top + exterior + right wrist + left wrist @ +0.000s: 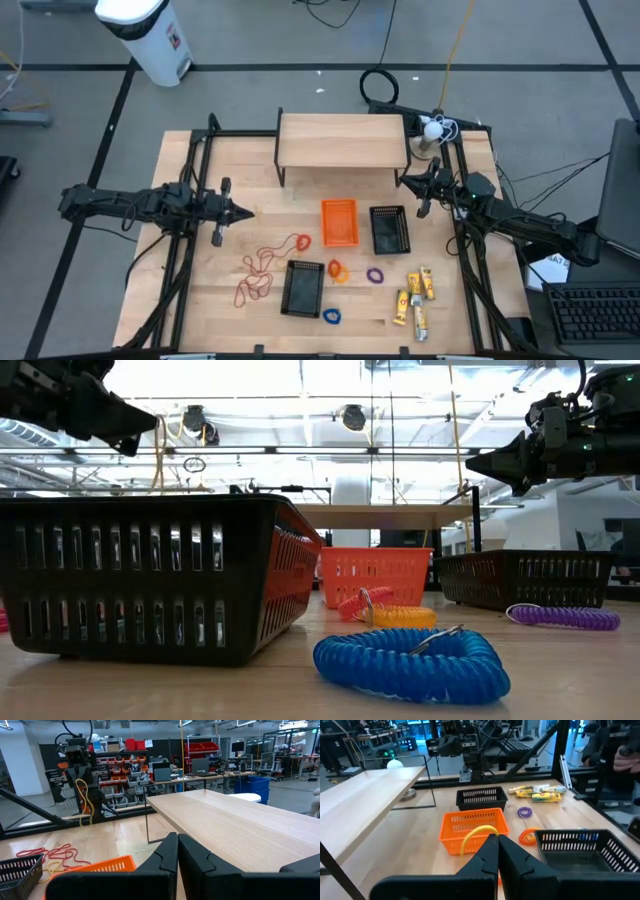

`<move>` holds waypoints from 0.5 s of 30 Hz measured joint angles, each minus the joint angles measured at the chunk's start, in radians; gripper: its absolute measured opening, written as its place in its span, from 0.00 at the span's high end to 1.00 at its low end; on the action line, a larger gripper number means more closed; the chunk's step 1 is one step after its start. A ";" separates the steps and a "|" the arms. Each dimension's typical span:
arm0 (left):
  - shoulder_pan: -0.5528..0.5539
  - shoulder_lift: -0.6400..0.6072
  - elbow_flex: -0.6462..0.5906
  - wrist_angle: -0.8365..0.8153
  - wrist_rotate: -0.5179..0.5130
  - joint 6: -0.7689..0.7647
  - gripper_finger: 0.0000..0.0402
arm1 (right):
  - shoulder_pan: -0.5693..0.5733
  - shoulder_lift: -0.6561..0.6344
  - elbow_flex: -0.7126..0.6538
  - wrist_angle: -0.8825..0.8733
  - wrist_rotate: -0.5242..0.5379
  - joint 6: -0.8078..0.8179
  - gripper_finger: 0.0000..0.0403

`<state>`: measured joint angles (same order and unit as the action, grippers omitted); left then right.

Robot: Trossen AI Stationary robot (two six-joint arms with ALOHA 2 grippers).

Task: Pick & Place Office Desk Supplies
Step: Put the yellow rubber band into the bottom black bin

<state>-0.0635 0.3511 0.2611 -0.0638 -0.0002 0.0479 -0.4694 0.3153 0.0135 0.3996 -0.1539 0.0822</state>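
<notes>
Now at start: your left gripper [246, 212] and right gripper [403, 181] both pinched closed, left holding a yellow band, right empty, hovering above table [220, 310]. Nothing sorted yet. Nearest front: blue coil ring [332, 317], yellow packets [415, 297], black basket [303, 288]. Then rubber bands [268, 262], orange ring [336, 271], purple ring [375, 274]. Farther: orange basket [338, 221], second black basket [389, 229], wooden shelf [343, 140]. Next, spread fingers, lower onto one item; baskets crowd approach.

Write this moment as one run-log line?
left gripper: shut on a yellow band, raised | right gripper: shut, empty, raised | other supplies: on table | orange basket: empty
</notes>
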 joint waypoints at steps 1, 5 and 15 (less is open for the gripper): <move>0.000 0.001 0.000 0.007 -0.009 -0.024 1.00 | 0.000 0.000 0.000 0.000 0.000 0.000 0.99; 0.000 0.030 0.020 0.016 -0.070 -0.128 1.00 | 0.000 0.000 0.000 0.000 0.000 0.000 0.99; -0.106 0.340 0.221 0.015 -0.124 -0.157 1.00 | 0.000 0.000 0.000 0.000 0.000 0.002 0.99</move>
<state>-0.1697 0.6915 0.4816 -0.0492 -0.1242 -0.1091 -0.4695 0.3157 0.0135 0.4000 -0.1535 0.0837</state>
